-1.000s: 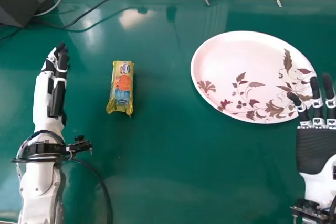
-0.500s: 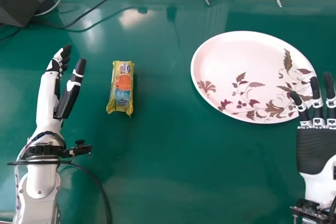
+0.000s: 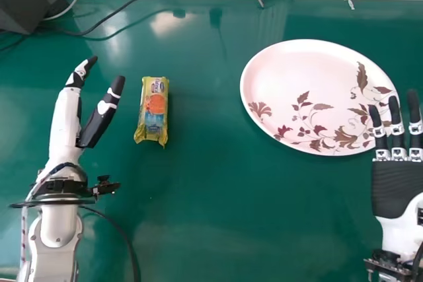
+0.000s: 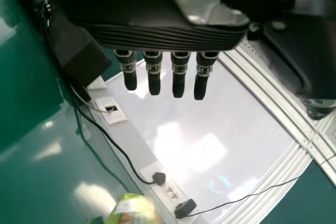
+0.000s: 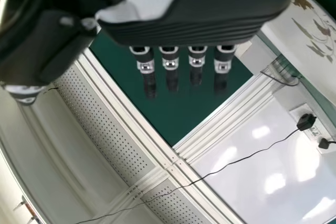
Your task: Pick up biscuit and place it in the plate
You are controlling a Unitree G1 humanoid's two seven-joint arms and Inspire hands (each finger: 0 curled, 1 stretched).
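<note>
Lying just to the right of the left hand [image 3: 65,127], past its thumb [image 3: 99,122], the biscuit packet [image 3: 153,111] rests on the green table [image 3: 218,216] with its long axis running almost straight away from the robot, the far end leaning slightly right. The left hand points much the same way, so a grasp across the packet's narrow width looks the natural one, though the hand would need to come sideways over it with the thumb on one long side and the fingers on the other. Its fingers are straight, the thumb spread well off from them, and it holds nothing. The thumb side faces the packet (a careless sideways sweep could nudge it before any grip forms).

The plate [image 3: 284,84] lies farther right, well apart from the packet, with nothing standing between the two. The right hand [image 3: 400,186] is far from the biscuit; its extended, empty fingers overlap the plate's near right edge in the head view, but they do not touch the plate. The plate's left part therefore seems the easier landing spot. A black cable [image 3: 119,10] runs beyond the packet, out of the likely path.
</note>
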